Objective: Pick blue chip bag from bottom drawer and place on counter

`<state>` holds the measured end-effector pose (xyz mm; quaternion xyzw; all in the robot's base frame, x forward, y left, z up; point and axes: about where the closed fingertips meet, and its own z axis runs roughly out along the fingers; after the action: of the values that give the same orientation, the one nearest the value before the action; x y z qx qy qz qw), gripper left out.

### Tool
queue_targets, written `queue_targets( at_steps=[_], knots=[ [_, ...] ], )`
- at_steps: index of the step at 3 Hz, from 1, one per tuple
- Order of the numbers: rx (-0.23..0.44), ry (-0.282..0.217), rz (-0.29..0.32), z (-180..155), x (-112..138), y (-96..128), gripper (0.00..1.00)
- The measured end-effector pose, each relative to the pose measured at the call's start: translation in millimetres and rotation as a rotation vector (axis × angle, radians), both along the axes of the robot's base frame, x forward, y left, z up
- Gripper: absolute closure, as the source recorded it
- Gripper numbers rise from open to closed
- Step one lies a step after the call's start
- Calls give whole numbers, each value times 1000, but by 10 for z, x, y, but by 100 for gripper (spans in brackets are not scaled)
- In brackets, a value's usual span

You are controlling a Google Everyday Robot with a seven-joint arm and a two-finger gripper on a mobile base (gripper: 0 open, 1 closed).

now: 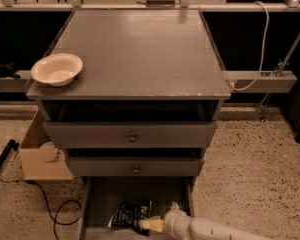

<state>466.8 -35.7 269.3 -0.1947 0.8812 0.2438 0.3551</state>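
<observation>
The blue chip bag (131, 214) lies crumpled in the open bottom drawer (101, 200), near its front middle. My gripper (151, 225) comes in from the lower right on a white arm and sits at the bag's right edge, low in the drawer. The counter (140, 51) is the flat grey top of the cabinet, above the two knobbed drawers.
A white bowl (57, 69) sits on the counter's front left corner. A cardboard box (40, 156) and a black cable (55, 211) lie on the speckled floor left of the cabinet. A white cable (257, 49) hangs at the right by a metal rail.
</observation>
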Motion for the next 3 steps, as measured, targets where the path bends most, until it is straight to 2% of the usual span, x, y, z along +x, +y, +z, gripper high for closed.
queue_targets(
  at_steps=[1, 2, 3],
  knots=[
    [-16, 64, 16, -276, -20, 107, 0],
    [-28, 98, 26, -448, 5, 216, 0],
    [-13, 103, 37, -439, -65, 254, 0]
  ],
)
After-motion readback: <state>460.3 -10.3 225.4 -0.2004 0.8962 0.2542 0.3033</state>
